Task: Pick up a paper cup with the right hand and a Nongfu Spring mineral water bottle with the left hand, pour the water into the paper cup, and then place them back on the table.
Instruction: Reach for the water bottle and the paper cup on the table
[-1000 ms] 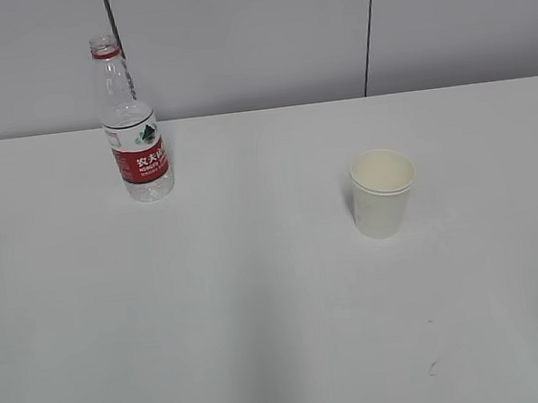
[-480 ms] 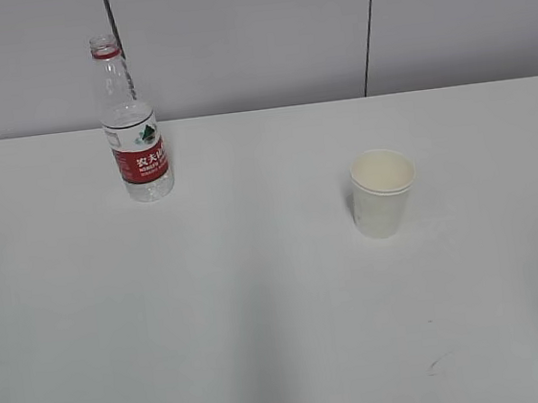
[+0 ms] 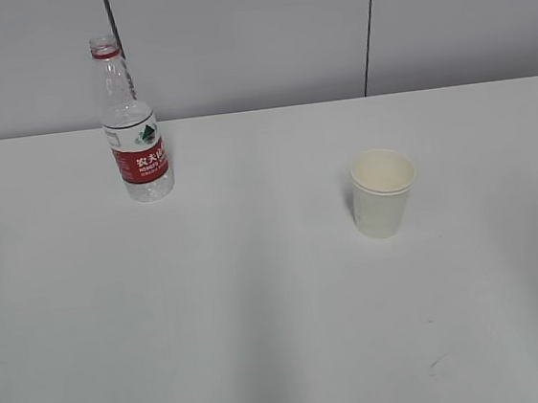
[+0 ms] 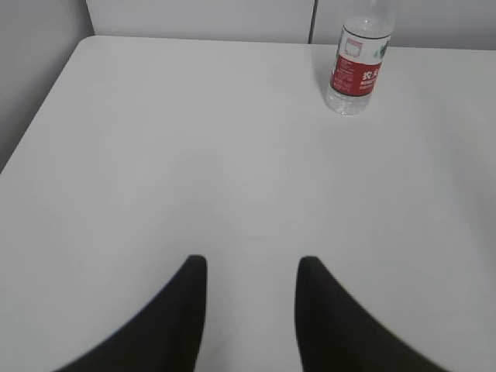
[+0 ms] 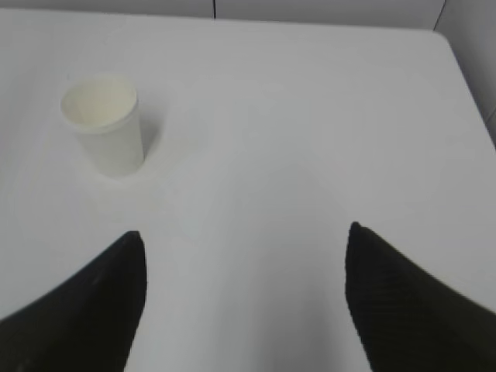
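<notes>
The Nongfu Spring mineral water bottle (image 3: 132, 129) stands upright with no cap at the back left of the white table (image 3: 261, 308). It also shows in the left wrist view (image 4: 358, 60), far ahead and to the right of my left gripper (image 4: 252, 263), which is open and empty. The paper cup (image 3: 383, 192) stands upright right of centre. In the right wrist view the cup (image 5: 105, 124) is ahead and to the left of my right gripper (image 5: 244, 232), which is wide open and empty. Neither arm shows in the exterior view.
A grey panelled wall (image 3: 252, 40) runs behind the table's far edge. A faint scuff mark (image 3: 433, 367) lies near the front right. The table's left edge (image 4: 39, 116) and right edge (image 5: 465, 77) show in the wrist views.
</notes>
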Controlling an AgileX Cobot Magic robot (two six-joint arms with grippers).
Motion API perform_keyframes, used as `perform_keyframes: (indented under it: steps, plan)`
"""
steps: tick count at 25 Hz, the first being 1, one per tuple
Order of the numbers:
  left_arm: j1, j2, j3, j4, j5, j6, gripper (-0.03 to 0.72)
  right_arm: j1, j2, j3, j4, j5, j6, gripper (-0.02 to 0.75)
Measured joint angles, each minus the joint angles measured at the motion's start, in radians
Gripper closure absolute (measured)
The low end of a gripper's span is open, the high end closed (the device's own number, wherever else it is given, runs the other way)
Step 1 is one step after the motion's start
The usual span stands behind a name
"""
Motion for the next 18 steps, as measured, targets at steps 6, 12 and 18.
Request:
perform_keyframes:
  steps: [6,12,18]
  plan:
    - [0.0,0.0,0.0,0.0,0.0,0.0,0.449,0.0,0.066,0.0,0.0,-0.258,0.0,0.151]
    - [0.0,0.0,0.0,0.0,0.0,0.0,0.449,0.0,0.226,0.011,0.0,-0.476,0.0,0.152]
    - [0.0,0.0,0.0,0.0,0.0,0.0,0.449,0.0,0.426,0.012,0.0,-0.673,0.0,0.152]
